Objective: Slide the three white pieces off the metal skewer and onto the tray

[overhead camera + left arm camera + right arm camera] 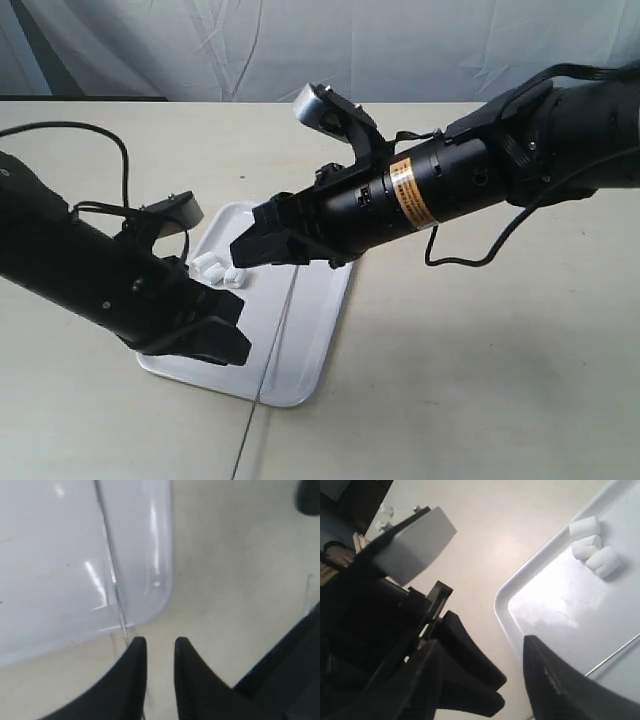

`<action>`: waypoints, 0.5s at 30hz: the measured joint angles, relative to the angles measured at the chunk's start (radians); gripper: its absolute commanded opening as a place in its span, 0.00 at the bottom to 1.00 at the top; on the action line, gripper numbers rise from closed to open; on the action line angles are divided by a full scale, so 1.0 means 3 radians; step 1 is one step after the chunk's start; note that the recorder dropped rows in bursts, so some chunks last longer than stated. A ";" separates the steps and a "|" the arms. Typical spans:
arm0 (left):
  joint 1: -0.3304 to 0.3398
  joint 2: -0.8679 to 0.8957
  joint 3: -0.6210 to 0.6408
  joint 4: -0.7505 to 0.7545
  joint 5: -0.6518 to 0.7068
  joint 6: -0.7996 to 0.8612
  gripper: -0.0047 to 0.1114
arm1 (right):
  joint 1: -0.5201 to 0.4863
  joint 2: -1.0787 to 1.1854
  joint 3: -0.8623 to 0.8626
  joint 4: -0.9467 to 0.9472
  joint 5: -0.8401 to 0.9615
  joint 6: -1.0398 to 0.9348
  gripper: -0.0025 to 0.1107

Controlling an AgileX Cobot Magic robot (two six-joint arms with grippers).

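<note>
On the tray (322,335), three white pieces (218,270) lie bunched near one rim, free of the skewer (270,365), which crosses the tray onto the table. The left gripper (156,642) is slightly parted and empty; the right gripper (250,243) is about half open and empty.

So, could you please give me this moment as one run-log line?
three white pieces: loose, clustered on tray | metal skewer: bare, lying across tray | left gripper: open, empty | right gripper: open, empty
</note>
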 measured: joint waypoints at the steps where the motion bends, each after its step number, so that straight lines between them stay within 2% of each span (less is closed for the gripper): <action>1: 0.0000 -0.0083 0.0000 0.0023 0.0045 -0.0028 0.10 | 0.0000 -0.0049 0.0000 -0.0005 0.0000 0.0000 0.45; 3: 0.0000 -0.0308 0.0000 0.0098 0.0111 -0.0119 0.04 | 0.0000 -0.0157 0.0000 -0.0024 0.0000 0.0000 0.45; 8: 0.0000 -0.0954 0.0006 0.0367 0.0136 -0.0410 0.04 | 0.0000 -0.0454 0.0011 -0.0030 -0.0062 0.0000 0.43; 12: 0.0000 -0.1568 0.0006 0.0596 0.0064 -0.0617 0.04 | 0.0000 -0.0734 0.0035 -0.0043 -0.0143 0.0000 0.28; 15: 0.0000 -0.2104 0.0006 0.0942 -0.0152 -0.0882 0.04 | 0.0000 -0.0941 0.0040 -0.0043 -0.0197 0.0000 0.17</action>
